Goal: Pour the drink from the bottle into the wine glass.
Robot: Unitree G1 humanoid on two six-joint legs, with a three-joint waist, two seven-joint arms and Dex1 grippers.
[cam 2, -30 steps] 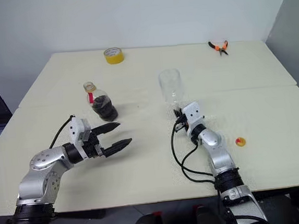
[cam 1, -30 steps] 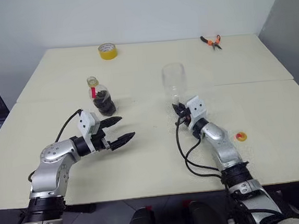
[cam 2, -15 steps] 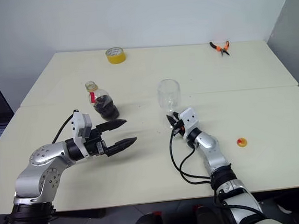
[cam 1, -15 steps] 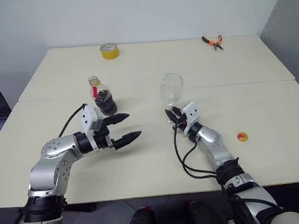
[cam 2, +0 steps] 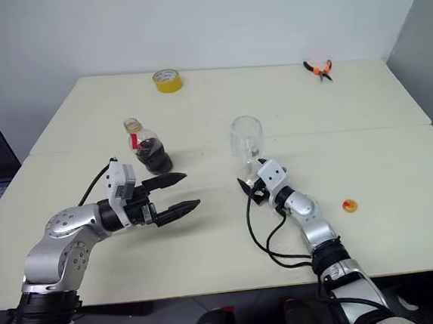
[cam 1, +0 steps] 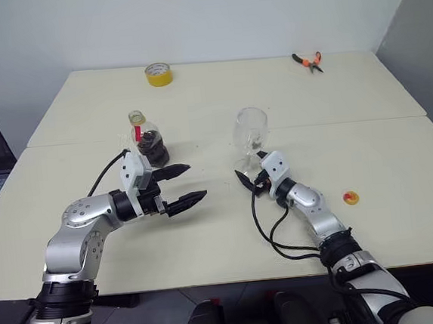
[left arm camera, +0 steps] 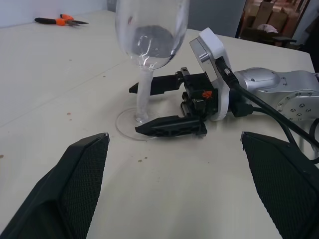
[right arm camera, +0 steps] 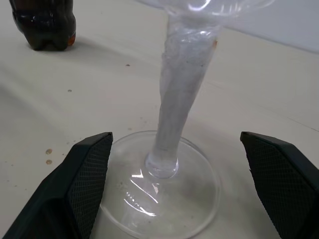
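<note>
Small squat clear plastic bottle (cam 1: 148,141) with red neck band and dark cola-like drink (cam 1: 153,148) inside, upright on the cream desk (cam 1: 207,231), left of centre, long axis vertical, neck uncapped as far as can be made out. Just beyond and slightly left of the left gripper (cam 1: 182,186), jaws spread wide and level, pointing forward and to the right, so past the bottle rather than at it; nothing held. Left arm clearly the nearer to the bottle. Clear stemmed wine glass (cam 1: 250,136) with rounded bowl standing upright near desk centre, apparently empty; right gripper (cam 2: 247,187) low at its foot, jaws wide either side of the stem, not touching it in the right wrist view. Bottle and glass well apart. Probably a reach and a turn toward the bottle's body next. Hard to judge: drink level inside, bowl rim cut off in both wrist views. Small yellow-and-red object (cam 1: 348,197), perhaps the cap, right of the right arm.
</note>
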